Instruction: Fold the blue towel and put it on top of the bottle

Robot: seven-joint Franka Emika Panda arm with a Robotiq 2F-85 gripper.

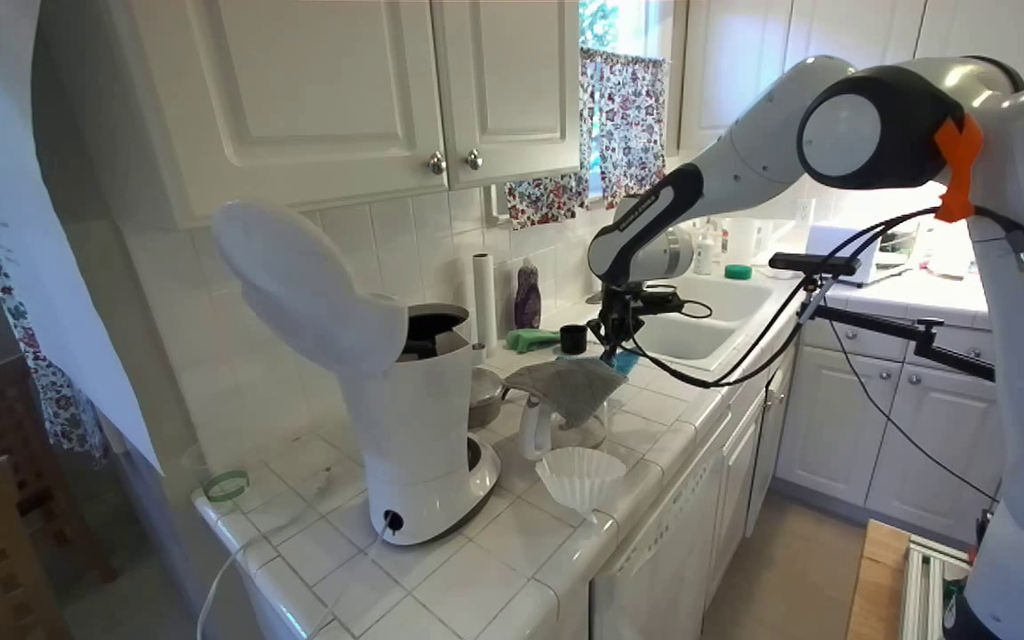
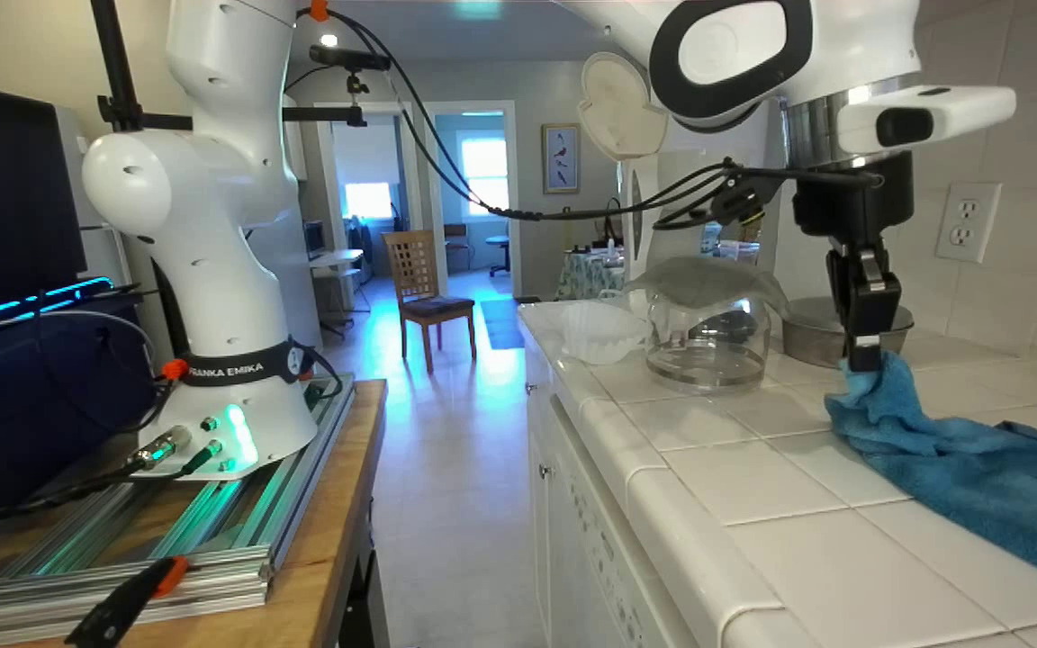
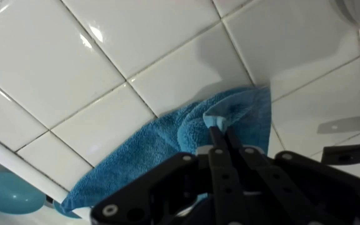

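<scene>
Blue terry makes up the towel (image 2: 987, 477), seen in an exterior view rumpled on the tiled worktop (image 2: 725, 549), one end peaking up into the claw (image 2: 864, 356). The claw is pressed together on that end, presumably so it can be drawn over the rest; I judge the fold not yet made. Tile runs from the towel to the worktop's rounded front edge, which should leave room to swing that way. Farther along stand a glass carafe (image 2: 707, 355) draped with a grey cloth (image 2: 707, 277) and, nearer the wall, a metal pan (image 2: 811, 328); a wide sweep could catch them.

In an exterior view, a purple bottle (image 1: 527, 298) stands by the back wall, perhaps the one meant, though the carafe might be; I cannot tell. A paper coffee filter (image 1: 580, 477) sits near the front edge, and a white coffee maker (image 1: 419, 436) stands toward the worktop's end, away from the sink.

In the wrist view, the claw nips only a pale tip of towel, so the hold may be slight. The towel's far end reaches the white sink rim (image 3: 20, 166), where a careless drag could send it over.
</scene>
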